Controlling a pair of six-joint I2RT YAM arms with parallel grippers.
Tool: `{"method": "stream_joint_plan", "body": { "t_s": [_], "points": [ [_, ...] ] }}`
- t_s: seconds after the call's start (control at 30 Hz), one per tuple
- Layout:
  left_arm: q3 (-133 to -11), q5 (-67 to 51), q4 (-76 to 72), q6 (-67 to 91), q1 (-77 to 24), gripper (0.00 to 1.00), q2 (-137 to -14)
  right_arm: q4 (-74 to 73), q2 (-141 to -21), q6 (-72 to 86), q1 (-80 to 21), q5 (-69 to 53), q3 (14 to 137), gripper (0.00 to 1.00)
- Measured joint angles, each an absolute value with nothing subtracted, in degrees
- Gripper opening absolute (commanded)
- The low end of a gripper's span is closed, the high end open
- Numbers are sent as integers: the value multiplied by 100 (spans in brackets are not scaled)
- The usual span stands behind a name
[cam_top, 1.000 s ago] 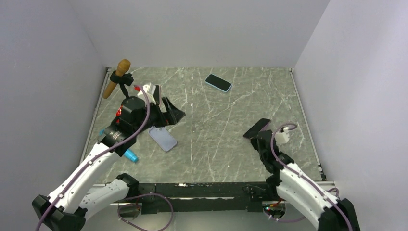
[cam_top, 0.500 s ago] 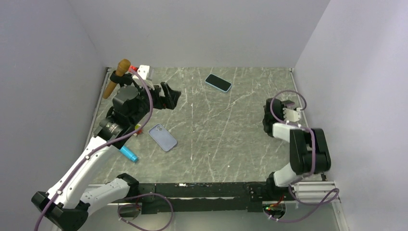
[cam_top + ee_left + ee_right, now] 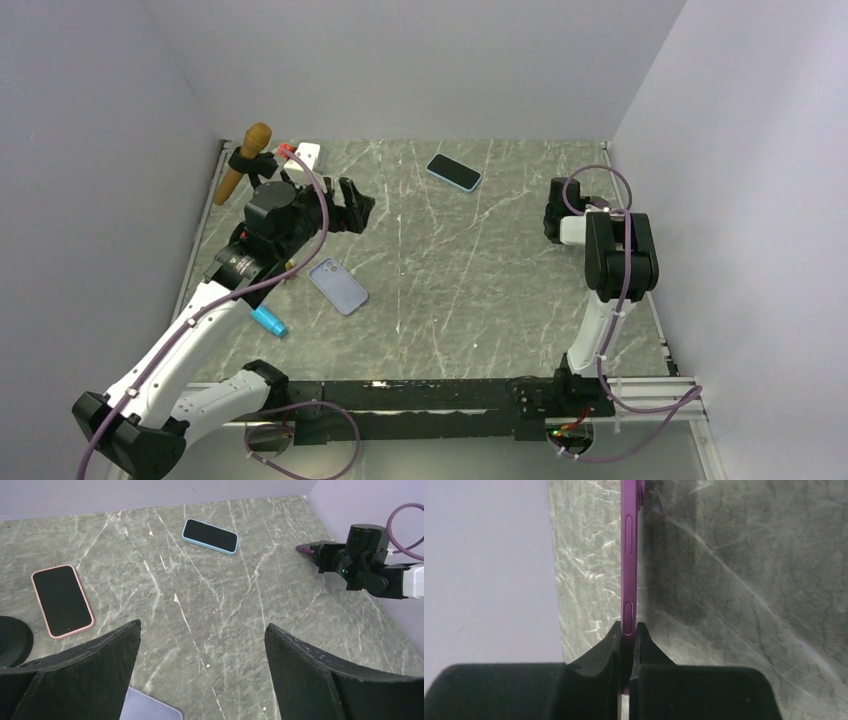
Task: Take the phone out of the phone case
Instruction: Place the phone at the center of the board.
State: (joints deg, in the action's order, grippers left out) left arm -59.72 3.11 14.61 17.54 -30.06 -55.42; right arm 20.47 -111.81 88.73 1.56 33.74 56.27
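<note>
Upper left of the top view: wooden-handled tool (image 3: 245, 160) in a black stand at the table (image 3: 450, 300) edge. Beside it, L gripper (image 3: 352, 207) hangs over the marble w/ fingers (image 3: 75, 675) spread wide, nothing btwn them. Its wrist view shows a pink-edged phone (image 3: 62, 600) face-up at frame left. Lower left: a blue tube (image 3: 268, 320). Just right of it, the lavender phone case (image 3: 338, 286) lies flat, left of centre. Top centre: blue-edged phone (image 3: 454, 171), face-up. Far right, near the wall: R gripper (image 3: 553, 222) pressed onto a purple phone (image 3: 629, 555), pinched edge-on at one end, well apart from the case.
</note>
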Motion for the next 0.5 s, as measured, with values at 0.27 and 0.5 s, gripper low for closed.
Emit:
{"method": "stream_joint_plan", "body": {
  "t_s": [0.27, 0.5],
  "points": [
    [-5968, 113, 1406, 1839, -2665, 96, -5572, 2043, -11231, 9085, 156, 3367, 5505, 87],
    [-5927, -143, 1347, 1955, -2368, 95, -5540, 2502, -9435, 9166, -473, 2989, 3413, 100]
  ]
}}
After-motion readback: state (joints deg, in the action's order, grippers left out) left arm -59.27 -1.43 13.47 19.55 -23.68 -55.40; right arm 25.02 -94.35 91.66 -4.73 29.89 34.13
